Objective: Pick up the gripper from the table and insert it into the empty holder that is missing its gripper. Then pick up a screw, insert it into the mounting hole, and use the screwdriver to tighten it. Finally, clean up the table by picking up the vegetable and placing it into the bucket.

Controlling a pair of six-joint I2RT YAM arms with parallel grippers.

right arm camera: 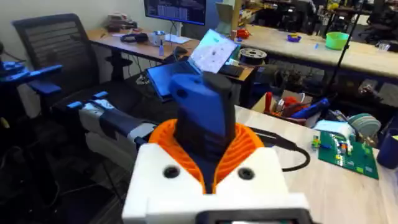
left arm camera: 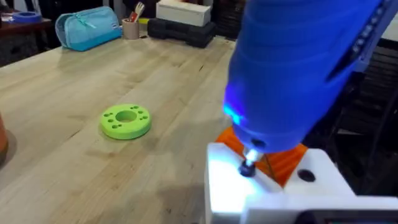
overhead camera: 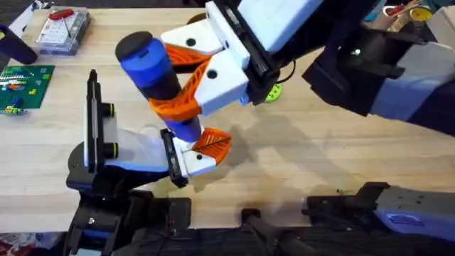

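Overhead, the right tool point(overhead camera: 186, 77), white with orange ribbed pads, clamps the blue screwdriver point(overhead camera: 153, 71) just left of centre, its black cap toward eleven o'clock. The bit points down to five o'clock onto the left tool point(overhead camera: 206, 151), a white and orange head low on the desk point(overhead camera: 298, 156); whether that one is wide or narrow I cannot tell. At three o'clock from them lies a lime-green disc point(overhead camera: 273, 92).
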